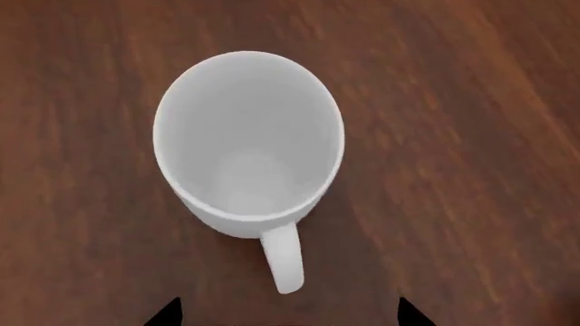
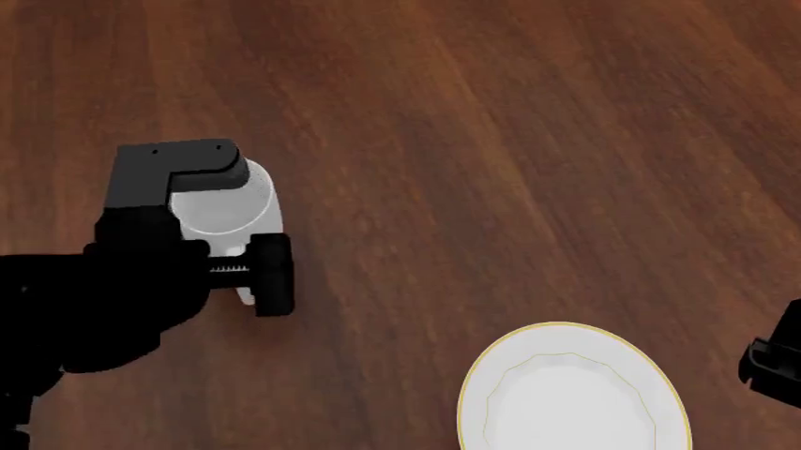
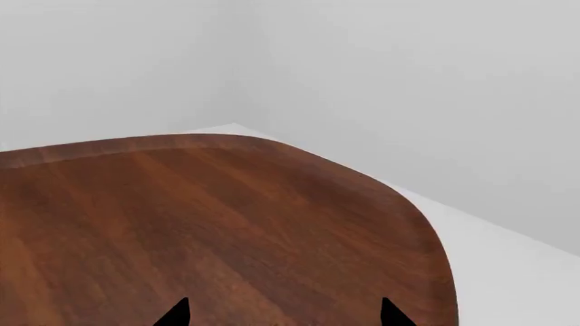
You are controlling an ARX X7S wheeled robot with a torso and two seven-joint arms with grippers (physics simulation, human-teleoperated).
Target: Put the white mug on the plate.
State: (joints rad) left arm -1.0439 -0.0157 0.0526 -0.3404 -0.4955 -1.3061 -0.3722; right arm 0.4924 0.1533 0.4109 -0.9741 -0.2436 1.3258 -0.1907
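Note:
The white mug (image 1: 246,142) stands upright and empty on the wooden table, its handle (image 1: 285,261) pointing toward my left gripper (image 1: 288,314). That gripper hovers above the mug with its two black fingertips (image 1: 168,314) spread wide and nothing between them. From the head camera the left arm covers much of the white mug (image 2: 238,208). The plate (image 2: 573,392), white with a thin gold rim, lies near the table's front at the right, apart from the mug. My right gripper (image 3: 282,316) is open over bare wood, far from the mug but just right of the plate.
Dark wooden table (image 2: 501,141) fills the head view. In the right wrist view the table's rounded corner (image 3: 426,224) ends over a pale floor and grey walls. Part of the right arm (image 2: 776,361) shows at the right edge.

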